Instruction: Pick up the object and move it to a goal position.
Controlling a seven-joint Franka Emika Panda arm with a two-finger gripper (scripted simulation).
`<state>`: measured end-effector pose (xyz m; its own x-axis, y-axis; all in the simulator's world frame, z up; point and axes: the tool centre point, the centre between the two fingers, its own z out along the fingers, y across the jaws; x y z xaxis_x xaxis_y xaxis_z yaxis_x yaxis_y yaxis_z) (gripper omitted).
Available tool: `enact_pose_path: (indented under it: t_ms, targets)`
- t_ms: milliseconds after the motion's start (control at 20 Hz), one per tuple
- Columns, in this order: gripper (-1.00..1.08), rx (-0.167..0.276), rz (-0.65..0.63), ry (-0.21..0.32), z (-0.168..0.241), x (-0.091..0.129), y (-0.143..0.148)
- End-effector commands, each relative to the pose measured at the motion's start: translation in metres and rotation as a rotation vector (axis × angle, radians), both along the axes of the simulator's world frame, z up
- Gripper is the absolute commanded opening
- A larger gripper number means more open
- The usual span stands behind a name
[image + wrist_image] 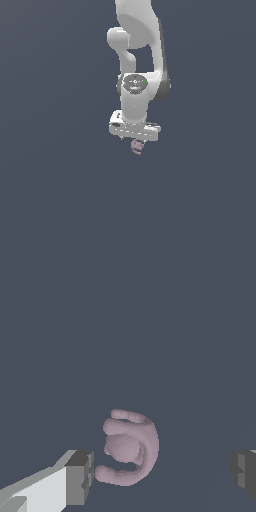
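The object (pixel 131 448) is a small mauve-pink lumpy thing with curled loops. In the wrist view it lies between my two grey fingertips, close to one fingertip (pixel 80 477) and well apart from the other (pixel 244 471). My gripper (pixel 162 474) is open wide and holds nothing. In the exterior view the object (pixel 137 147) shows just below the white hand, and the gripper (pixel 136 140) points straight down over it. Whether the near fingertip touches the object I cannot tell.
The white arm (pixel 137 60) reaches down from the top of the exterior view. A plain dark grey-blue surface (pixel 60 200) fills everything around it. No other object shows.
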<state>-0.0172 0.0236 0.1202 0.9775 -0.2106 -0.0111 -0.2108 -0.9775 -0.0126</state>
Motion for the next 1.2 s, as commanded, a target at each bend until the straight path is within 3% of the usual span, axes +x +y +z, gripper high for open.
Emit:
enact_pose_path:
  t_ms: [0,550,1150]
  targets:
    - [1.00,-0.004,-0.047,-0.001,-0.008,-0.005,0.006]
    - [1.00,-0.014,-0.174,-0.006,-0.028,-0.019,0.022]
    - [1.00,-0.015,-0.185,-0.006,-0.042,-0.021,0.024]
